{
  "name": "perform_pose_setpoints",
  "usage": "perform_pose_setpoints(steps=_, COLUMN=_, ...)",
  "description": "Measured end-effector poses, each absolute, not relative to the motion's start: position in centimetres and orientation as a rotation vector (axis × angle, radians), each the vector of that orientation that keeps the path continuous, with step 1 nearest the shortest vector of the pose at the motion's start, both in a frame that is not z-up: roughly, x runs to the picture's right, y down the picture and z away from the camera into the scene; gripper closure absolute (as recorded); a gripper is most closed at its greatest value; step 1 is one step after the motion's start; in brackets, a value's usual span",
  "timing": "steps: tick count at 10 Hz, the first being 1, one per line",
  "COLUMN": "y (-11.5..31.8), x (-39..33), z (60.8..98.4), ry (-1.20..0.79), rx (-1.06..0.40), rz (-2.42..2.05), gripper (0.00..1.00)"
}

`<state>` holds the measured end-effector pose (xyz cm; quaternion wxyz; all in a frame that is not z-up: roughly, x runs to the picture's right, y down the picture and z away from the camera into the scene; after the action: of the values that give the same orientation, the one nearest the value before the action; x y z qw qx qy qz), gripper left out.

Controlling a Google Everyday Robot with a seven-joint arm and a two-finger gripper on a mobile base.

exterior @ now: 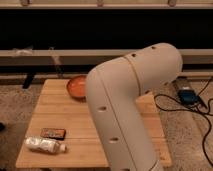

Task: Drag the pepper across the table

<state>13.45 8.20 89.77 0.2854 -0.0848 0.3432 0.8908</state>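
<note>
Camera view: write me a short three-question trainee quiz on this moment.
1. True or false: the pepper shows on the table.
2. Which lies nearest the table's front edge: A orange bowl, B white bottle, C dark packet?
3. Fill in: the pincer is ___.
Key: 1 false, no pepper shows. 2 B. 3 out of view; the white arm fills the middle of the picture.

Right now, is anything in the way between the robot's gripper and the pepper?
Cannot tell. The white arm hides both the gripper and the pepper, plus much of the table. The only things showing are an orange bowl at the far edge and a brown packet and bottle front left.
</note>
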Motion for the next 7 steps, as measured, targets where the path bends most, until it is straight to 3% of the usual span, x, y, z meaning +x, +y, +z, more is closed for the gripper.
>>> perform_pose_setpoints(steps=5, y=9.2, x=14.2, z=92.2, ry=0.921, rx=-0.27, rz=2.355, gripper=0.35)
perform_pose_setpoints(steps=7, y=9.3, x=13.9, z=92.8, ry=0.921, rx=-0.286, rz=2.328, gripper=0.49)
